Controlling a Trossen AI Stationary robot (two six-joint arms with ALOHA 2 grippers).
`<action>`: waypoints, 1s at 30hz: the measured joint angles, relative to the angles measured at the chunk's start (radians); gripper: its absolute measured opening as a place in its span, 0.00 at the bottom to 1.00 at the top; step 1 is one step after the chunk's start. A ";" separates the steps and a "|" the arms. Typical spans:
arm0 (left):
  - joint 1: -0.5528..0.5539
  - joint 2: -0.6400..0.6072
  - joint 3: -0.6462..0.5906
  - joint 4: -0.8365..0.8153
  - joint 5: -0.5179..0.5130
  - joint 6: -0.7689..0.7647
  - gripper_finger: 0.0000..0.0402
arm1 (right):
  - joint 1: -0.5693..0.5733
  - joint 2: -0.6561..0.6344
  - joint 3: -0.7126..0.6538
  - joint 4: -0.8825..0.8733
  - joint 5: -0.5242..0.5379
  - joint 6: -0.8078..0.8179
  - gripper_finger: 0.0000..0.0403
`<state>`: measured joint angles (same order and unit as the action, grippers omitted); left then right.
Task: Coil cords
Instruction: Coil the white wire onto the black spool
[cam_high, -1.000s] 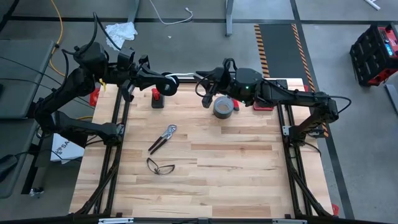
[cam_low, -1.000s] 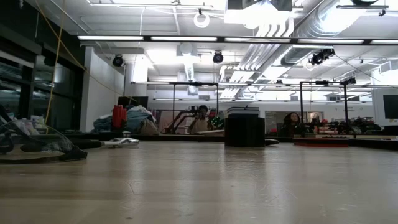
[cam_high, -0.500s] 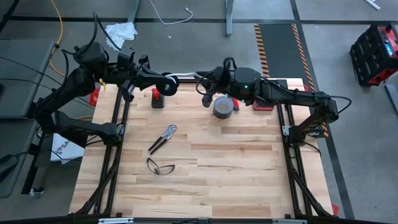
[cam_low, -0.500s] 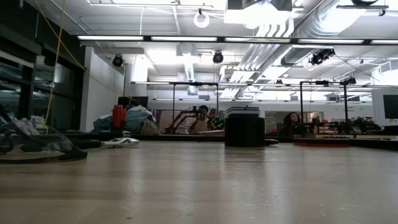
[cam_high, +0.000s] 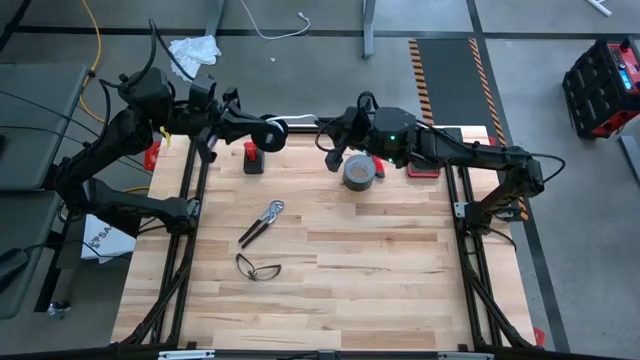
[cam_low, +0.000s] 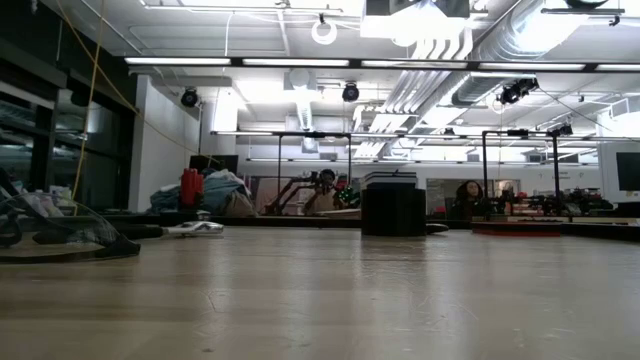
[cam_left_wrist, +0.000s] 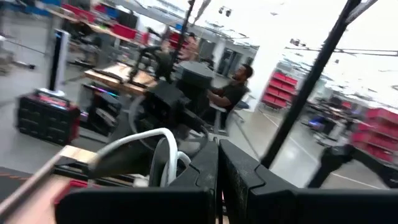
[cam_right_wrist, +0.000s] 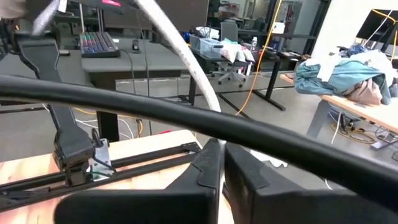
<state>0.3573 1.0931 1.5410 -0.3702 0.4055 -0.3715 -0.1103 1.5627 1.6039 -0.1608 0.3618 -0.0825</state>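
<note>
Both arms are reaching over the far edge of the wooden surface (cam_high: 330, 260), and the grey tape roll (cam_high: 359, 172) is serving as the landmark here. The left hand (cam_high: 275, 128) is hovering well to the left of the tape roll, up by the far edge, its fingers (cam_left_wrist: 239, 180) pressed together — clenched on the white cord (cam_high: 296, 123), which is looping out in front of it in the left wrist view (cam_left_wrist: 163, 149). From there the cord is running along the far edge toward the right hand (cam_high: 328, 128), which is poised just beyond and slightly left of the tape roll. That hand's fingers (cam_right_wrist: 211, 165) are also pressed tight together; the cord (cam_right_wrist: 183, 53) is passing above them in the right wrist view, and whether they are pinching it cannot be told.

A red-and-black object (cam_high: 253, 158) is standing on the surface to the left of the tape roll, below the left hand. Pliers (cam_high: 262, 221) are lying nearer the camera side and left of the roll — safety glasses (cam_high: 257, 267) nearer still.
</note>
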 joint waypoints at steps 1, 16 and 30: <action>0.000 0.000 0.000 0.000 -0.019 0.007 0.00 | 0.005 0.000 0.000 -0.001 0.001 0.005 0.01; 0.021 0.024 -0.001 0.124 -0.325 -0.089 0.00 | 0.066 0.000 0.001 -0.054 0.013 0.066 0.00; -0.005 0.211 -0.001 0.453 -0.342 -0.295 0.00 | 0.082 0.001 0.001 0.073 -0.065 0.130 0.00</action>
<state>0.3519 1.3038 1.5402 0.0826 0.0631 -0.6670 -0.0279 1.5635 1.6047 -0.0876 0.2966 0.0475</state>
